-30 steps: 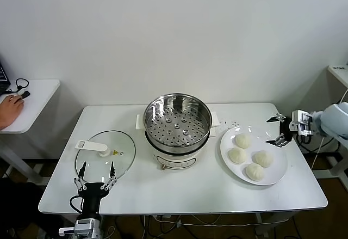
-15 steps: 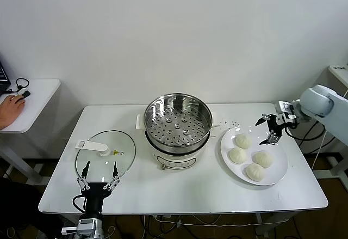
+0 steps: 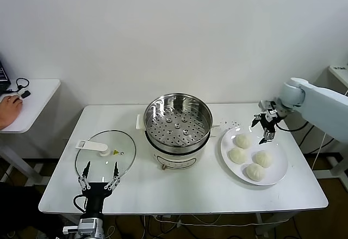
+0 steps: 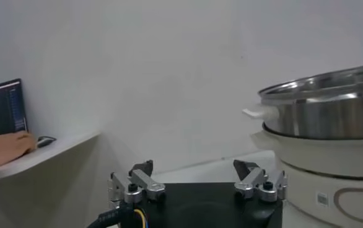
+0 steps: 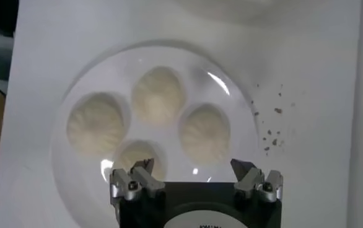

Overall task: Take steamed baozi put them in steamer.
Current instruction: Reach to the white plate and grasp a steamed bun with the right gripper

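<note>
Steamer point(image 3: 178, 120): empty | plate point(image 3: 278, 171): four steamed baozi point(image 3: 243, 140)

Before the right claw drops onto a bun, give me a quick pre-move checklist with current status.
1. Right claw open: ok.
2. Right claw empty: ok.
3. Four baozi on the white plate: ok.
4. Steamer uncovered, tray bare; glass lid lies flat beside it: ok.
5. Right claw centred over one bun: cannot tell; it hovers at the plate's far edge.
6. Left claw parked, open, near the lid, clear of the path: ok.
</note>
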